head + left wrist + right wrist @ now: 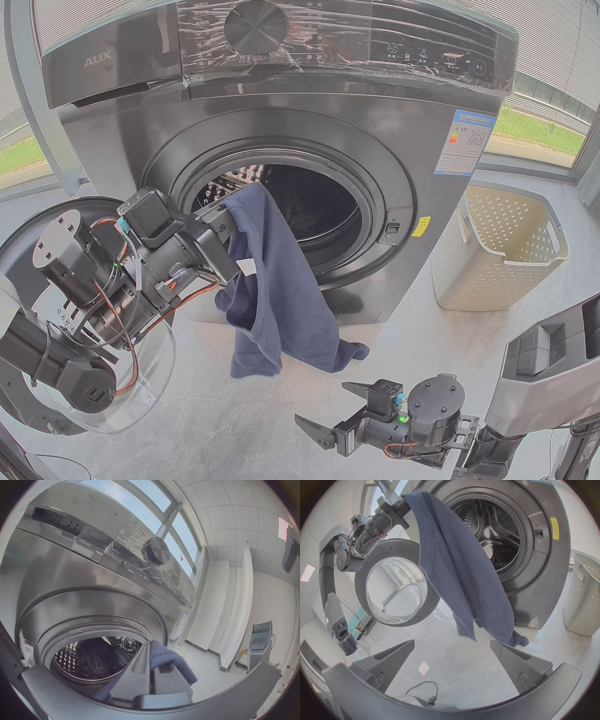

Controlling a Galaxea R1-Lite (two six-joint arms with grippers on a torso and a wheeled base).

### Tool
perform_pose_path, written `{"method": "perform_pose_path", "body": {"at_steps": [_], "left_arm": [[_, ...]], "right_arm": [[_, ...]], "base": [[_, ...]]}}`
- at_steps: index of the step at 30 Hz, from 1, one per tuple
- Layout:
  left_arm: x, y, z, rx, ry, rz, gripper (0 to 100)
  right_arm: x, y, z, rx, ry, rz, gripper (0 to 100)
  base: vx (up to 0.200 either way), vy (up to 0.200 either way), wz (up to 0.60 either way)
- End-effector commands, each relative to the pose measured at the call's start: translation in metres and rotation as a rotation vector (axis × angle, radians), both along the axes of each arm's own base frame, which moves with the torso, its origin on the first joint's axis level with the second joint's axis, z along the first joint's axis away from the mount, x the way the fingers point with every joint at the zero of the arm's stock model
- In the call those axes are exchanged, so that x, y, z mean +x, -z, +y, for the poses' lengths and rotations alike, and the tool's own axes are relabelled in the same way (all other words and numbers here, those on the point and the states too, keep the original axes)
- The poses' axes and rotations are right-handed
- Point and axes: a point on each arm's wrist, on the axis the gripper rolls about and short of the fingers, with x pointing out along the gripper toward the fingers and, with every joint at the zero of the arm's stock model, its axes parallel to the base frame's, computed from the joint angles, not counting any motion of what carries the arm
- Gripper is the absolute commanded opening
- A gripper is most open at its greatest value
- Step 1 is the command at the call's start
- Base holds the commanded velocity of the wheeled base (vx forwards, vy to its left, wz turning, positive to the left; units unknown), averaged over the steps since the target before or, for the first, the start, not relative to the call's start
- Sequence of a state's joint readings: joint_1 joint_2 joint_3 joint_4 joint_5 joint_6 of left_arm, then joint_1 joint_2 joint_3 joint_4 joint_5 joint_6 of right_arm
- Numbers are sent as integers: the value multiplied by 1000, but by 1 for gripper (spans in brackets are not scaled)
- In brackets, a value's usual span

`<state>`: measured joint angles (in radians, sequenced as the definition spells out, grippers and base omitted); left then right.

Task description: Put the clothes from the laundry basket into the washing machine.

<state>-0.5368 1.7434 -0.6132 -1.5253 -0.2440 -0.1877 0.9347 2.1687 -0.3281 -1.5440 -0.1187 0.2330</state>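
Left jaws clamped on navy shirt (282, 294) at washing machine (400, 134) mouth, right jaws apart

Your left end effector (232, 215) is raised, clamped on the navy shirt (281, 281). Your right end effector (331, 409) sits low, jaws spread wide.

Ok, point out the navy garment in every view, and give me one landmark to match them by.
Head view: the navy garment hangs from the left gripper at the drum opening.
Left wrist view: the garment, bunched, is pinched in that gripper, before the drum opening.
Right wrist view: it drapes across the drum opening, beyond the open right gripper.
Shared landmark: the drum opening.
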Motion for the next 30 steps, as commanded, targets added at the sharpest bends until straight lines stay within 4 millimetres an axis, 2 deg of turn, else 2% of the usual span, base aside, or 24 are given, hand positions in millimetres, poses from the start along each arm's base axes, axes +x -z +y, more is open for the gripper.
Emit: {"method": "perform_pose_path", "body": {"at_steps": [1,5,8,9,13,17,22,30], "left_arm": [[-2,-2,-1,-3,6,-6,0],[-8,-5,-3,-8,25,-18,0],[-13,-9,-5,-14,40,-29,0],[-18,-13,-6,-12,50,-42,0],[-23,-17,-8,-11,59,-64,0],[-26,-22,-7,-22,62,-81,0],[-32,-28,-6,-32,75,-98,0],[-40,-30,-11,-39,107,-105,0]], "right_arm": [[17,-1,11,39,23,-35,100],[47,-13,24,118,63,-111,100],[55,-18,30,147,65,-138,100],[63,-21,37,169,66,-166,100],[83,-19,43,182,89,-200,100],[103,-20,44,208,125,-230,100],[127,-26,35,222,182,-267,100],[134,-29,40,231,184,-287,100]], "base": [[0,0,0],[0,0,0],[0,0,0],[0,0,0],[0,0,0],[0,0,0],[0,0,0],[0,0,0]]}}
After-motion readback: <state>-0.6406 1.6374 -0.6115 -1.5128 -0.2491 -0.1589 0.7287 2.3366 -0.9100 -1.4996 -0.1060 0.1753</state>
